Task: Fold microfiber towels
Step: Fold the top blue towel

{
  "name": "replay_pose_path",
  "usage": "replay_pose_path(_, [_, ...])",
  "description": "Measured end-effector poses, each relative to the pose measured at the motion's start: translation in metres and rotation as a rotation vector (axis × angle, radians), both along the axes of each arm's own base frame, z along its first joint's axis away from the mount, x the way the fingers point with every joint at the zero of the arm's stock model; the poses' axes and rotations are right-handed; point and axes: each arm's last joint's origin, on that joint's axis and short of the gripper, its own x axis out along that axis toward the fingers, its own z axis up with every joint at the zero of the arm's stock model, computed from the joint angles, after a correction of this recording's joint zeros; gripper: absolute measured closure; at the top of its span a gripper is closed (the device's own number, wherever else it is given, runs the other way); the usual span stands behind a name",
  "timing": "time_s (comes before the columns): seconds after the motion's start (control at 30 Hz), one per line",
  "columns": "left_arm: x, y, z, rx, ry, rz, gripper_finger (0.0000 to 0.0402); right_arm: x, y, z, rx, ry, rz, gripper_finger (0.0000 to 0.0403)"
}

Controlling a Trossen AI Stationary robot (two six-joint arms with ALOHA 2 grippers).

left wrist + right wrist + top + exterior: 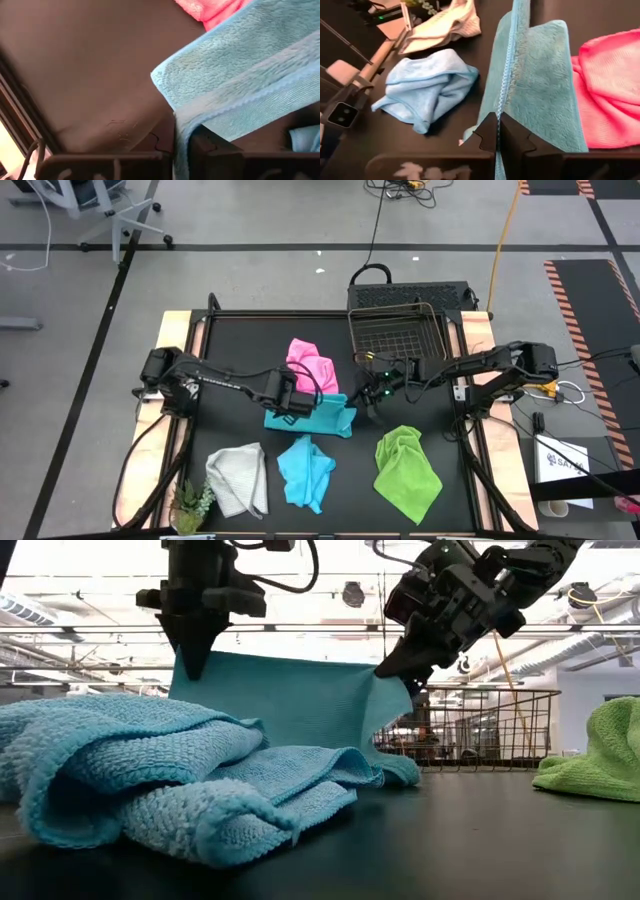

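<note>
We see blue towel mid-table, top edge strung between grippers. Left gripper and right gripper each pinch one corner; long axis left-right, lower half resting on table.

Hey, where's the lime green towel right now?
In the high view the lime green towel lies crumpled at the table's near right, beside the loose light blue towel.

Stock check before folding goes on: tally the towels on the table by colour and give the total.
Blue towels: 2, one held up between the two grippers, one crumpled at the table's front
Pink towel: 1
White-grey towel: 1
Green towel: 1
Total: 5 towels
</note>
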Motion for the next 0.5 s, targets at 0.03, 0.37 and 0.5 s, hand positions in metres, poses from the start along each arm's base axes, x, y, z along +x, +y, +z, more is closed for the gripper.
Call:
replay_pose_path(0.03, [0.0, 0.002, 0.0, 0.0, -0.001, 0.005, 0.036, 0.0, -0.001, -0.001, -0.005, 0.007, -0.017, 0.0394])
replay_pose_path(0.37, [-0.002, 0.012, 0.0, -0.001, 0.045, -0.013, 0.0287, -0.001, -0.001, -0.003, -0.084, 0.025, -0.049, 0.034])
replay_pose_path(0.5, [-0.006, 0.019, 0.001, -0.001, 0.094, 0.012, 0.0262, 0.0, -0.001, 0.007, -0.089, 0.006, -0.051, 0.0333])
